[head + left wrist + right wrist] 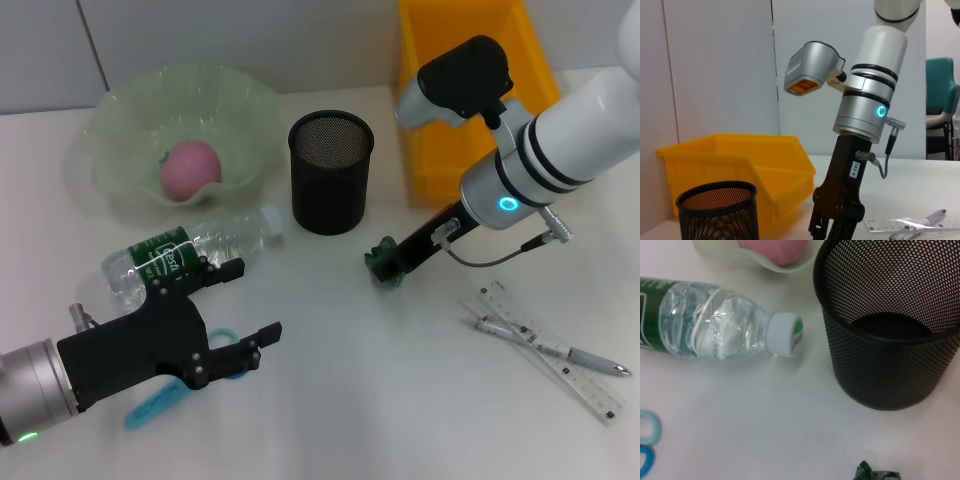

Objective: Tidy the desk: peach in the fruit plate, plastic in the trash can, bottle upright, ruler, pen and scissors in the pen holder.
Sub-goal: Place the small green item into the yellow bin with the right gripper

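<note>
Right gripper [385, 265] is down on the desk [380, 400], near the middle of the head view, its tips closing around a small crumpled green plastic [381, 262] piece (the same green scrap peeks in at the edge of the right wrist view [875, 473]). The black mesh pen holder [331, 172] stands upright at about 11 o'clock from that gripper, apart from it. The yellow trash can [470, 90] sits at 1 o'clock from the gripper, against the back of the desk, partly behind the right arm.

Over to the left: the left gripper [252, 305] hovers at 8 o'clock from the pen holder, fingers spread wide, nothing between them. The bottle [185, 255] lies on its side just beyond it, white cap [785, 335] pointing toward the pen holder, the 2 not touching. The blue scissors [165, 395] lie flat under and beside the left gripper, partly hidden by it.

The peach [190, 168] rests in the pale green fruit plate [120, 120], at 9 o'clock from the pen holder. At 4 o'clock from the right gripper, well apart, the clear ruler [555, 355] and the pen [560, 348] lie crossed on the desk, touching.
</note>
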### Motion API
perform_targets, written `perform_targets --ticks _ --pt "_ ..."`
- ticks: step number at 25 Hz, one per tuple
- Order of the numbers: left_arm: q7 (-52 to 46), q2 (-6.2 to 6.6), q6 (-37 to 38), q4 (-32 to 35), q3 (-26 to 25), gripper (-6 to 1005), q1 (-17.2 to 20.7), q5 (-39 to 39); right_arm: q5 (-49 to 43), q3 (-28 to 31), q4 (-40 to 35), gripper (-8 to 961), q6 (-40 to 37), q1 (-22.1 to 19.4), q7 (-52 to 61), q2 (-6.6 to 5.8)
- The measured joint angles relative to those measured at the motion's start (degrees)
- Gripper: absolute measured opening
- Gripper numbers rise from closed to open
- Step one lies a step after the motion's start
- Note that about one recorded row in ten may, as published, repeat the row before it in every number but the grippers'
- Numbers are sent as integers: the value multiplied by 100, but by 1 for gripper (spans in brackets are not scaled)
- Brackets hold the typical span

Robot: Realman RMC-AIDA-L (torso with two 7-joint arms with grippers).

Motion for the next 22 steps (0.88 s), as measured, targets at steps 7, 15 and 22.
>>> perform_targets --ticks 7,15,22 --pt "0 0 0 7 0 816 8 0 0 10 -89 397 -64 -37 11 0" --pt "0 0 5 16 0 815 23 0 121 30 -1049 336 -421 -479 113 -7" --pt "0 0 14 18 0 815 27 0 109 175 -2406 289 -982 -1060 374 -40"
